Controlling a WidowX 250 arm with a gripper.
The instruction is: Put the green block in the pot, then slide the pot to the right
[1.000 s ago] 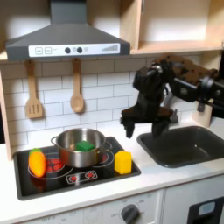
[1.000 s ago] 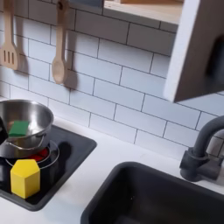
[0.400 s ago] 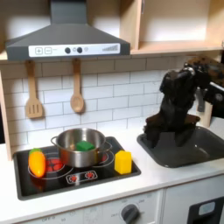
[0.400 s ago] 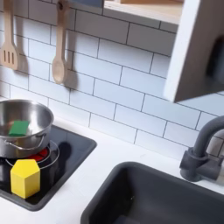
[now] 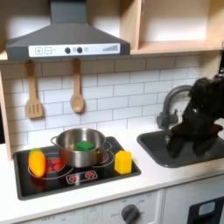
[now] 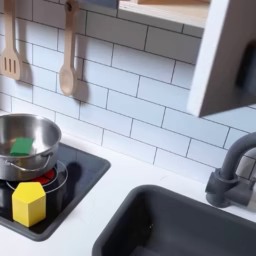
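Yellow block (image 6: pixel 29 203) up front on the stove (image 6: pixel 85 172), and behind it the pot (image 5: pixel 80 147) with the green block (image 5: pixel 83 145) inside — arm over the sink (image 5: pixel 179 150) (gripper (image 5: pixel 181 144) blurred, open).

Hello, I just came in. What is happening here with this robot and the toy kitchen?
Nothing is being handled right now. The green block already lies inside the pot, which stands on the black stove top between an orange-yellow toy vegetable and a yellow block. The robot arm is over the sink, at the first exterior view's right, well apart from the pot. Its pincer is open. The pot has apparently not been slid yet.
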